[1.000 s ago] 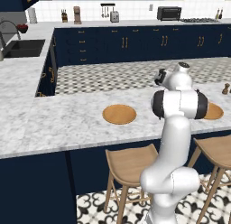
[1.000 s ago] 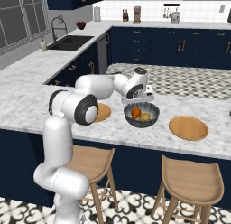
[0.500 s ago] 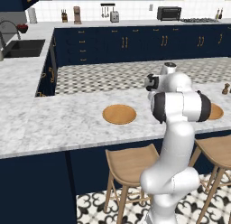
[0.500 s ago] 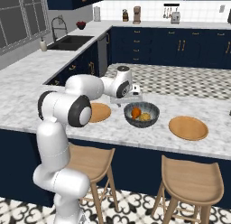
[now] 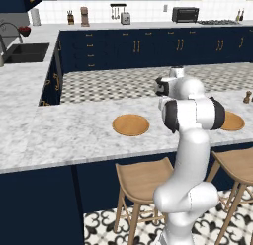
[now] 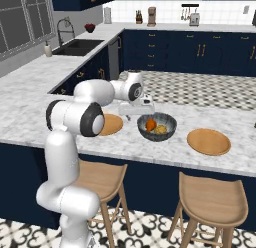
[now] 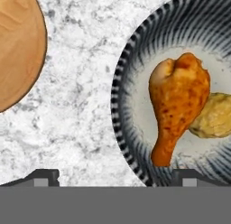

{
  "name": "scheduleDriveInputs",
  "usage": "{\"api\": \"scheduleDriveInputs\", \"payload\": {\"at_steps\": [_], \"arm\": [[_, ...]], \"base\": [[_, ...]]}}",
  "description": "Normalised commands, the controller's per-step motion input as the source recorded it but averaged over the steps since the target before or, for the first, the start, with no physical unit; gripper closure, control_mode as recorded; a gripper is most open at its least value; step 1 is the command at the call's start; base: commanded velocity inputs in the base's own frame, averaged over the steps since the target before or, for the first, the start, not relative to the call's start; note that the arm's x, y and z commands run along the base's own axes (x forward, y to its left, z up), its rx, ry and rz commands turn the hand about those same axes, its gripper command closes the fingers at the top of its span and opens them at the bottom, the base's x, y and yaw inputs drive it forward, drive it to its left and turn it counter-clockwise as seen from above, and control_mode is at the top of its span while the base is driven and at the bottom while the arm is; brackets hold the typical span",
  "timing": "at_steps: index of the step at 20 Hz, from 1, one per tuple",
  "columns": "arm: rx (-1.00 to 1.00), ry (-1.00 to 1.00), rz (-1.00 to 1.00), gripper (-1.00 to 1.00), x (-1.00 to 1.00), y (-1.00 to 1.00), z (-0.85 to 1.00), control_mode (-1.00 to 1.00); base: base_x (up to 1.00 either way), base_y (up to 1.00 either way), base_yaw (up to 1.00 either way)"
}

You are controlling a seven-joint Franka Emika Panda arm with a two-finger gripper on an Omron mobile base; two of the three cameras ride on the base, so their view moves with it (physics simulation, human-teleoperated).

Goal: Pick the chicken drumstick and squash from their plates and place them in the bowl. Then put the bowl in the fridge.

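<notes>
The bowl (image 7: 135, 51), just right of the wide-apart, empty claw (image 7: 115, 175) in the hand view, probably handles as heavy, stiff and slick stoneware, chipping if knocked; its near rim looks the best hold. The drumstick (image 7: 178, 105) and squash (image 7: 215, 115) touch inside it and would likely roll if tipped. The marble table (image 6: 30, 104) is hard and smooth. Plates (image 6: 208, 141) flank the bowl, both bare.

My open gripper (image 7: 115, 175) straddles rim of dark speckled bowl (image 7: 118, 105); bare marble counter (image 7: 76, 119) gives room between bowl and round wooden plate (image 7: 18, 47).
</notes>
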Motion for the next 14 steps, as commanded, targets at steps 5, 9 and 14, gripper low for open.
{"api": "scheduleDriveInputs", "payload": {"at_steps": [5,9,14], "arm": [[0.0,0.0,0.0,-1.0,0.28,0.0,-0.45,-1.0],[0.0,0.04,0.0,-1.0,0.32,0.0,-0.39,-1.0],[0.0,0.02,0.01,-1.0,0.21,-0.09,-0.26,-1.0]], "base": [[0.0,0.0,0.0],[0.0,0.0,0.0],[0.0,0.0,0.0]]}}
